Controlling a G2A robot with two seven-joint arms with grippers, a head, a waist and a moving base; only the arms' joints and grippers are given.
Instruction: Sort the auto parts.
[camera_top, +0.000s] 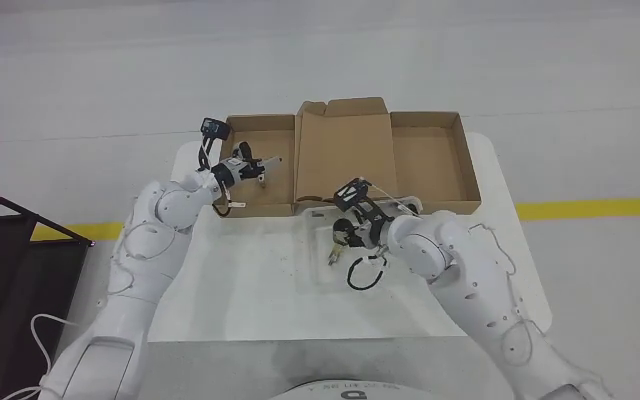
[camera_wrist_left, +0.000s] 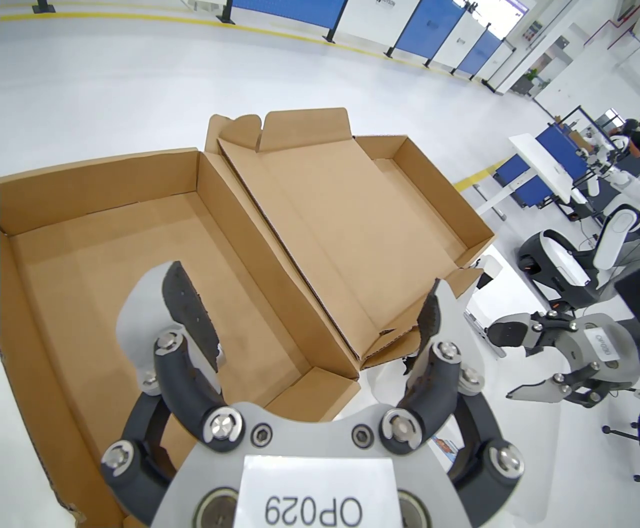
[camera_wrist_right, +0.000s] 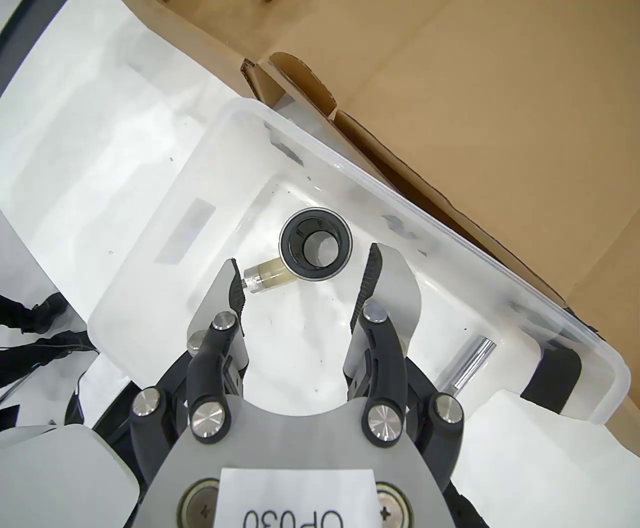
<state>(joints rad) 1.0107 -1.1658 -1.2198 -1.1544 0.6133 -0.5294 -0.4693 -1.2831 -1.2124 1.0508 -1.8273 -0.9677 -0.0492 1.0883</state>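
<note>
A clear plastic bin (camera_wrist_right: 165, 235) stands on the white table in front of the cardboard boxes. Inside it are a black ring-shaped bushing (camera_wrist_right: 316, 243), a small pale cylinder (camera_wrist_right: 264, 278) touching the bushing, a shiny metal pin (camera_wrist_right: 473, 365) and a black part (camera_wrist_right: 556, 372) at one end. My right gripper (camera_wrist_right: 303, 265) hangs open just above the bushing, one finger on each side, holding nothing. In the top view the right gripper (camera_top: 342, 240) is over the bin (camera_top: 316, 272). My left gripper (camera_wrist_left: 306, 295) is open and empty above the left cardboard box (camera_wrist_left: 90, 280), as the top view's left gripper (camera_top: 258, 168) also shows.
An open lid flap (camera_top: 343, 150) lies between the left box (camera_top: 280, 135) and the right box (camera_top: 432, 160), the left one holding a small part, the right one bare inside. A black cable loop (camera_top: 365, 273) hangs from my right arm over the bin. The table's white sheet (camera_top: 240, 280) has free room at the front left.
</note>
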